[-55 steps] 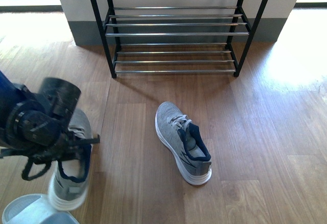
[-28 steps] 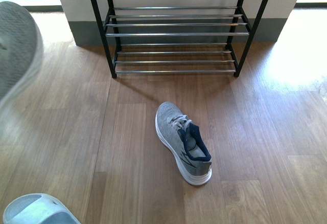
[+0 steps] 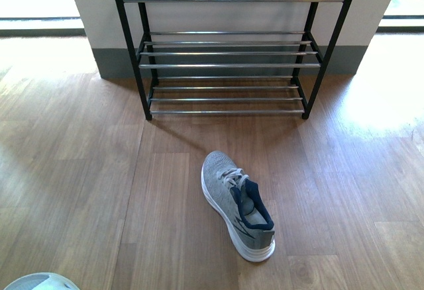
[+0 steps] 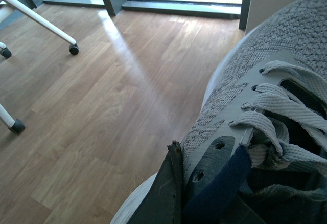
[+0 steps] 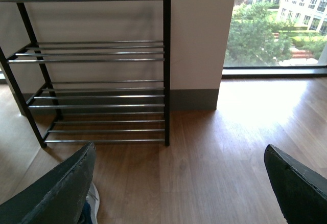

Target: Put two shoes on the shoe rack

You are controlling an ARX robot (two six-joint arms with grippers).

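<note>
One grey sneaker (image 3: 237, 203) lies on the wood floor in the front view, toe pointing toward the shoe rack (image 3: 228, 45), which stands against the wall with its chrome bars bare. The left wrist view is filled by a second grey sneaker (image 4: 255, 106), held off the floor with my left gripper (image 4: 196, 183) shut on its laced upper; neither arm shows in the front view. The right gripper (image 5: 179, 183) hangs open above the floor, facing the shoe rack (image 5: 97, 65), and a sliver of the lying grey sneaker (image 5: 92, 203) shows by one finger. A pale blue slide (image 3: 40, 281) peeks in at the near left.
White chair legs with castors (image 4: 74, 49) stand on the floor behind the held sneaker. A grey-skirted wall pillar (image 5: 196, 40) backs the rack, with windows on either side. Open wood floor (image 3: 344, 171) spreads around the lying sneaker.
The left arm and its sneaker swung up and left out of the front view. The front camera's view tilted up, showing more of the rack. The lying sneaker has not moved.
</note>
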